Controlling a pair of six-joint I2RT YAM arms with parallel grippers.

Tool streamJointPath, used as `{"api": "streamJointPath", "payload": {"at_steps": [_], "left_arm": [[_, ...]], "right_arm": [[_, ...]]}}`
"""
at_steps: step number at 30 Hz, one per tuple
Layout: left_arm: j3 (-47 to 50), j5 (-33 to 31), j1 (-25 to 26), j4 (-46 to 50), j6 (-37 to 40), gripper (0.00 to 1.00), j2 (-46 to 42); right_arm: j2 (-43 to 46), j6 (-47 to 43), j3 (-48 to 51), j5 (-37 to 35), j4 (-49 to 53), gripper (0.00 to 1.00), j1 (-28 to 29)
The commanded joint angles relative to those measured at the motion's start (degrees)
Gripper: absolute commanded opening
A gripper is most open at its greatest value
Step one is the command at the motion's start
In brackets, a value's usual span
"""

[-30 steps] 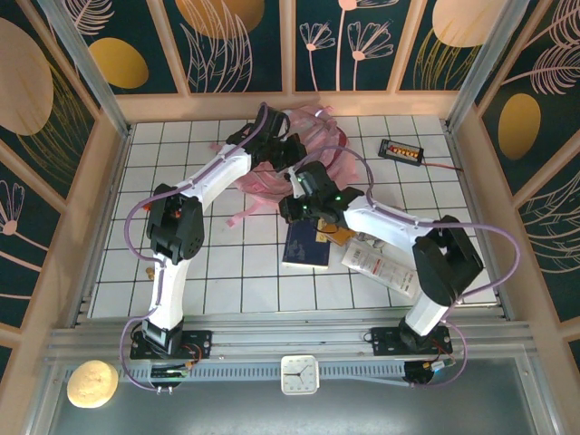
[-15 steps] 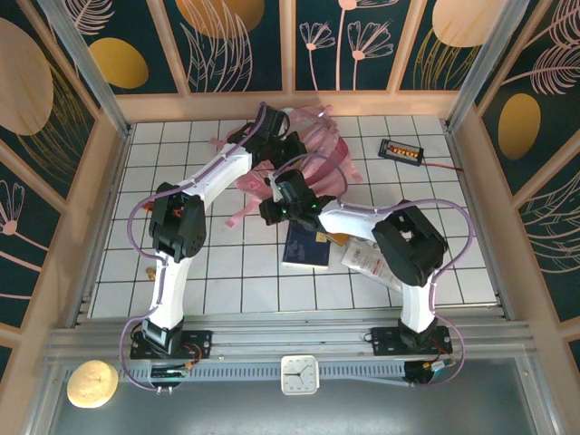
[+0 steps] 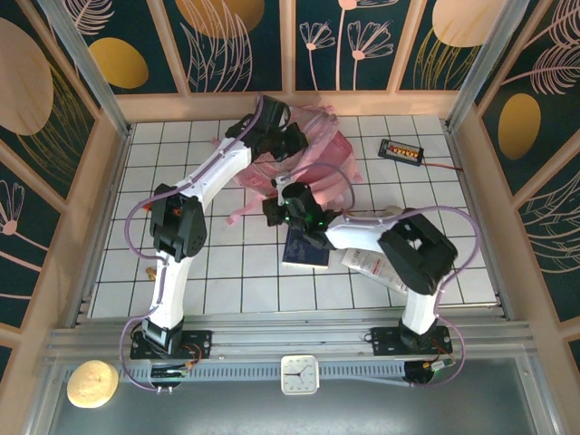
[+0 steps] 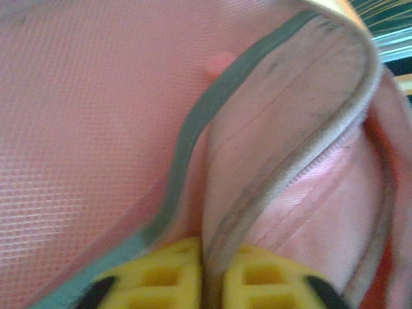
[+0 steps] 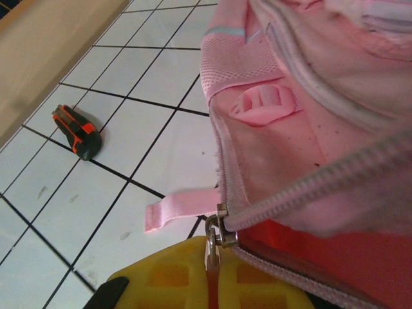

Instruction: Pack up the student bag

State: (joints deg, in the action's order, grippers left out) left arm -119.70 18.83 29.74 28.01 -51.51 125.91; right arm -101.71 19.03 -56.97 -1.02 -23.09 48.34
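The student bag [image 3: 319, 150], pink fabric, lies at the back middle of the tiled table. My left gripper [image 3: 286, 138] is at the bag's back left. In the left wrist view its yellow fingers [image 4: 161, 270] stand close together on a folded edge of the student bag [image 4: 277, 129] beside the zip. My right gripper [image 3: 272, 210] is at the bag's near left corner. In the right wrist view it [image 5: 211, 261] is shut on the metal zip pull [image 5: 212, 243], and the zip teeth [image 5: 322, 183] run away to the right above a red lining.
A dark blue book [image 3: 306, 246] and a white packet [image 3: 381, 265] lie near the right arm. A black device with orange lights [image 3: 401, 149] sits at the back right. A small black and orange object [image 5: 77, 132] lies on the tiles left of the bag. Pink strap ends [image 3: 243, 214] trail from the bag.
My right gripper has moved left along the bag's near edge with the zip pull. My left gripper has shifted toward the back wall, lifting the bag's edge.
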Motion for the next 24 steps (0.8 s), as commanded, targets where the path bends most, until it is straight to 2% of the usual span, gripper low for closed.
{"api": "streamJointPath", "payload": {"at_steps": [1,4,5,7,10,14,17,19,24], "left_arm": [[-4.9,-0.2,0.8,2.0,8.3,0.37,-0.9],[-4.1,-2.4,0.8,6.9,15.4,0.78,-2.4],[-3.1,-3.7,0.8,8.1,17.4,0.99,-3.4],[0.4,-5.9,0.0,9.3,19.6,0.99,-6.2],[12.0,-6.3,-3.4,6.6,18.4,0.99,-12.9],[30.5,1.4,-11.1,-1.8,11.2,0.99,-22.8],[39.8,5.2,-15.0,-4.5,8.3,0.99,-27.3],[44.8,6.0,-15.4,-6.5,6.8,0.99,-29.3],[55.6,10.8,-15.4,-23.0,-2.8,0.99,-26.2]], "right_arm": [[7.2,0.1,1.3,2.4,8.9,0.0,-1.8],[10.4,0.0,2.3,5.7,14.3,0.0,-4.6],[11.5,-0.2,2.9,6.3,15.3,0.0,-5.3],[13.1,-0.6,3.2,8.4,16.8,0.0,-6.7],[14.1,-2.0,3.1,10.4,18.3,0.0,-7.7],[13.0,-3.3,2.2,12.9,19.4,0.0,-8.4],[12.3,-3.5,1.9,13.9,19.9,0.0,-9.1],[11.9,-3.4,1.7,15.1,20.0,0.0,-9.7],[10.4,-4.0,0.2,16.1,21.9,0.0,-9.9]]}}
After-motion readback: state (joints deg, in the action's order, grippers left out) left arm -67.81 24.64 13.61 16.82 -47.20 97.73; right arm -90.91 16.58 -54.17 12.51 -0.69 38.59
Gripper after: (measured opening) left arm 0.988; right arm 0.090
